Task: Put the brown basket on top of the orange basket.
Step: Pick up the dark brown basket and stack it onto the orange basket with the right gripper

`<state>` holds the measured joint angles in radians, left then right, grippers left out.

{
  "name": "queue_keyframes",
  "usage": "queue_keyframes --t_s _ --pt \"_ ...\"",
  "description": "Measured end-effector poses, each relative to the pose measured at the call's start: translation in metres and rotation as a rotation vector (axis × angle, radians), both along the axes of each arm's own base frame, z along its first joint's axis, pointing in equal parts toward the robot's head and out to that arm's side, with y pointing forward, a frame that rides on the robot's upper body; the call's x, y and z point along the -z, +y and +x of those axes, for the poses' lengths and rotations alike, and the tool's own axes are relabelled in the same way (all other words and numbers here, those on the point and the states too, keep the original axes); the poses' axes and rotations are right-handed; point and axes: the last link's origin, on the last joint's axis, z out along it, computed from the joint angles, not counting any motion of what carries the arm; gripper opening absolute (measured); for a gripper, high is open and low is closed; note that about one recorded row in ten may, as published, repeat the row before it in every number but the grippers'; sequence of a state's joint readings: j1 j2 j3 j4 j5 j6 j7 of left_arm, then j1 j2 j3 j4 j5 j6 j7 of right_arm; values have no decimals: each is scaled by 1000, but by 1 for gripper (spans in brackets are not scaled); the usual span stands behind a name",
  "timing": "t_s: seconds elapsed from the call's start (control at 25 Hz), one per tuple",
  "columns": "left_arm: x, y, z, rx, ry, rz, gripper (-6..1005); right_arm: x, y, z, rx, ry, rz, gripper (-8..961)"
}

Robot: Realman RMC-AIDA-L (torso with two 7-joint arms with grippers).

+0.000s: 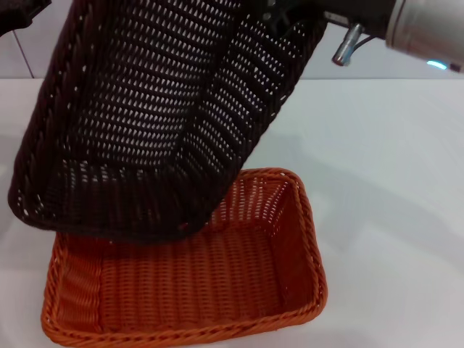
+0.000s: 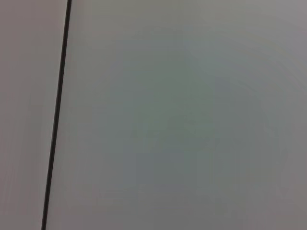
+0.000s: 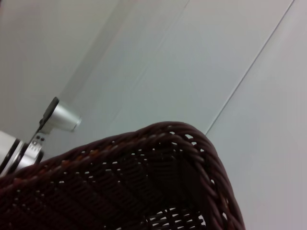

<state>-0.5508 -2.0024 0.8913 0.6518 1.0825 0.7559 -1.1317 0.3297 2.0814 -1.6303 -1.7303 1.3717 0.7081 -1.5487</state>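
The brown basket (image 1: 145, 116) hangs in the air, tilted steeply with its open side facing me. Its low end hovers just above the far left part of the orange basket (image 1: 196, 283), which lies on the white table near the front edge. My right gripper (image 1: 279, 16) is at the top of the head view, shut on the brown basket's upper rim. That rim (image 3: 158, 143) fills the lower part of the right wrist view. My left gripper (image 1: 22, 16) shows as a dark shape at the top left, beside the basket's upper left corner.
The white table (image 1: 391, 181) stretches to the right of and behind the baskets. A pale wall stands behind it. The left wrist view shows only that wall with a dark seam (image 2: 56, 115).
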Motion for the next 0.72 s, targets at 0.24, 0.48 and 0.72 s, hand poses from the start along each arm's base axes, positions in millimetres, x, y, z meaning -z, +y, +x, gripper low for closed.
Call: queue_keyframes --t_s 0.24,0.48,0.72 --pt "0 2 -3 -12 2 -8 797 7 -9 3 0 40 -2 147" --pt "-1 1 -6 -19 14 -3 797 -13 -12 24 37 189 -106 147" --pt "0 1 -6 -19 13 -5 797 -47 -10 64 83 381 -232 147"
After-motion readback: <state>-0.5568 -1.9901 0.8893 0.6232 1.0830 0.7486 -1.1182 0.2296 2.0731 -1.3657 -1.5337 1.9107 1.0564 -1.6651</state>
